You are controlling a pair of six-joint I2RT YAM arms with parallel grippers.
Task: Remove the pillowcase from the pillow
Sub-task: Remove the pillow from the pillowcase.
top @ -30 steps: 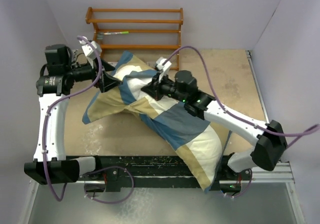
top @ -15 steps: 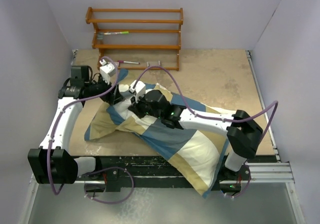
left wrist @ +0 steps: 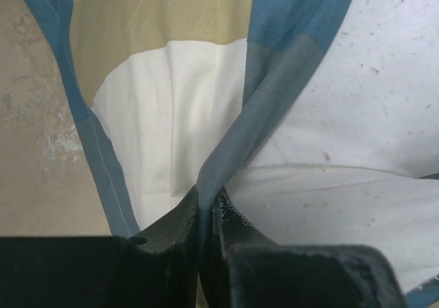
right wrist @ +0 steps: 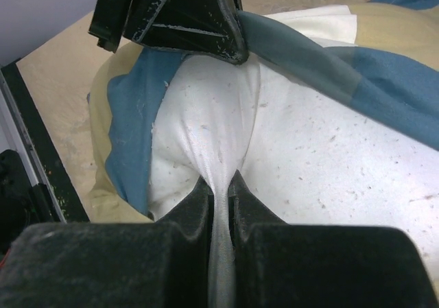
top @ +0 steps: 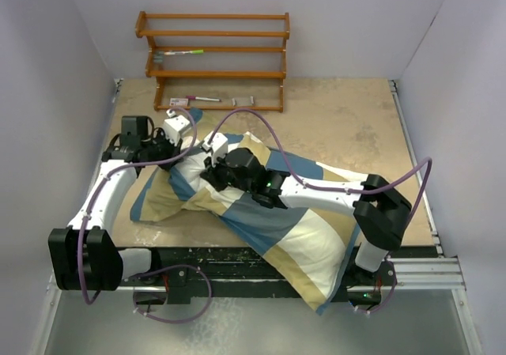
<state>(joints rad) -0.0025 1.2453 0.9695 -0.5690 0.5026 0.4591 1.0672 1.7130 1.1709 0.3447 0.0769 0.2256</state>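
Pillowcase [left wrist: 264, 109] edge between left jaws

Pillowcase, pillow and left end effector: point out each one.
pillowcase [left wrist: 281, 68], left wrist view, blue band above the pinch.
pillow [right wrist: 329, 150], right wrist view, bare white surface.
left end effector [left wrist: 208, 199], left wrist view, between its fingertips.

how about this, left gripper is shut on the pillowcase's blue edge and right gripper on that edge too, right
Not quite. The left gripper is shut on the blue edge of the pillowcase, but the right gripper is shut on the plain white pillow, as the right wrist view shows.
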